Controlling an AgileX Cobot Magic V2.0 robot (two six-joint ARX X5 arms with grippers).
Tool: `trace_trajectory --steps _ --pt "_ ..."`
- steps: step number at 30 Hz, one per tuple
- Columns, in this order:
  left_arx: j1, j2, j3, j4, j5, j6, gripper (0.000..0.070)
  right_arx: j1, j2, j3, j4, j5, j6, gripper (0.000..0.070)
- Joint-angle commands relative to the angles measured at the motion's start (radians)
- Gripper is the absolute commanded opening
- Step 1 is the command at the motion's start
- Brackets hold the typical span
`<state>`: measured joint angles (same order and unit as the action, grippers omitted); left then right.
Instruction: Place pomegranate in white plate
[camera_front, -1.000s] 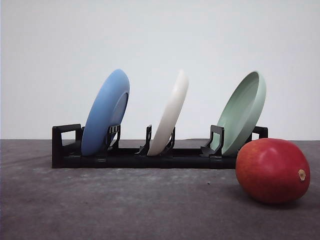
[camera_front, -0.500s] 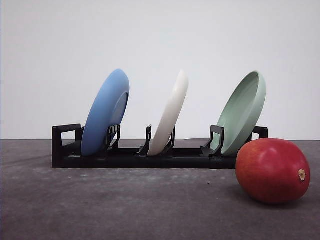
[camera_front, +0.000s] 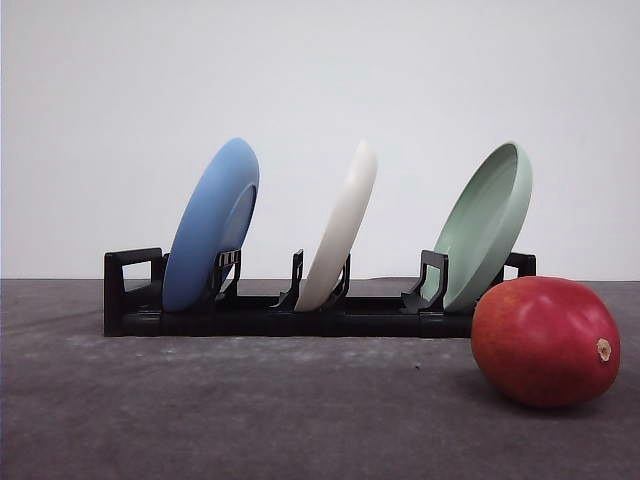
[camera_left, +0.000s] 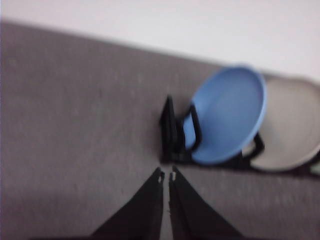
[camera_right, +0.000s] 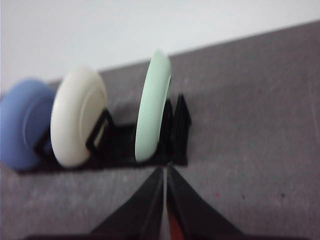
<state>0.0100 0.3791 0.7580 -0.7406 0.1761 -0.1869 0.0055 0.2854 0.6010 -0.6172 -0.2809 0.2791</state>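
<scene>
Pomegranate (camera_front: 545, 342), glossy, rounded, red, with a tan stem scar at its right end: lying on the dark grey table surface (camera_front: 250, 410) at lower right of the front view, just in front of the right end of the black plastic dish rack (camera_front: 270, 312). Held by nothing. White plate (camera_front: 340, 228), matte cream, round: standing on edge in the rack's middle slot, tilted to the right, at centre frame. Blue round plate (camera_front: 212, 225) in the left slot; pale green round plate (camera_front: 488, 225) in the right slot, directly behind the fruit. All three leaning the same way. Left gripper (camera_left: 166, 176), lower centre of the left wrist view: black fingers drawn together, tips nearly touching, nothing between them, above bare table near the rack's blue-plate end. Right gripper (camera_right: 165, 171), lower centre of the right wrist view: fingers likewise closed to a thin gap; a red patch visible low between them, too blurred to identify.
</scene>
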Motion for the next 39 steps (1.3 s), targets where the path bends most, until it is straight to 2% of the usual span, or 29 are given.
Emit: trace_trajectory --steps 1,4,8,13,18,22,27,28,30,31,33,39 --pt "-0.009 0.038 0.022 -0.010 0.019 0.025 0.0003 0.001 0.037 0.017 -0.007 -0.022 -0.068 0.0004" --pt "-0.025 0.094 0.025 -0.011 0.051 0.031 0.0003 0.001 0.107 0.018 -0.021 -0.063 -0.110 0.0004" --pt "-0.067 0.171 0.025 -0.002 0.079 0.053 0.0003 0.043 0.175 0.018 -0.017 -0.057 -0.154 0.0004" --pt "-0.176 0.239 0.025 0.057 0.060 0.088 0.0003 0.151 0.204 0.018 -0.012 0.008 -0.199 0.0004" --pt "-0.284 0.296 0.034 0.100 0.049 0.201 0.0003 0.244 0.203 0.018 -0.012 0.008 -0.276 0.0005" --pt "-0.339 0.318 0.035 0.137 0.049 0.296 0.0003 0.275 0.203 0.018 -0.012 0.008 -0.289 0.0005" --pt "-0.366 0.321 0.035 0.172 0.050 0.329 0.0017 0.277 0.203 0.018 -0.012 0.008 -0.291 0.0009" --pt "-0.367 0.320 0.035 0.177 0.051 0.329 0.0049 0.277 0.203 0.018 -0.012 0.008 -0.291 0.0021" --pt "-0.370 0.320 0.036 0.190 0.061 0.328 0.0221 0.277 0.203 0.018 -0.012 0.008 -0.291 0.0164" --pt "-0.371 0.320 0.036 0.193 0.066 0.328 0.0280 0.277 0.203 0.018 -0.012 0.008 -0.291 0.0234" --pt "-0.375 0.320 0.037 0.197 0.078 0.329 0.0291 0.277 0.203 0.018 -0.012 0.008 -0.291 0.0331" --pt "-0.409 0.323 0.038 0.231 0.112 0.329 0.0299 0.277 0.203 0.018 -0.012 0.008 -0.291 0.0340"
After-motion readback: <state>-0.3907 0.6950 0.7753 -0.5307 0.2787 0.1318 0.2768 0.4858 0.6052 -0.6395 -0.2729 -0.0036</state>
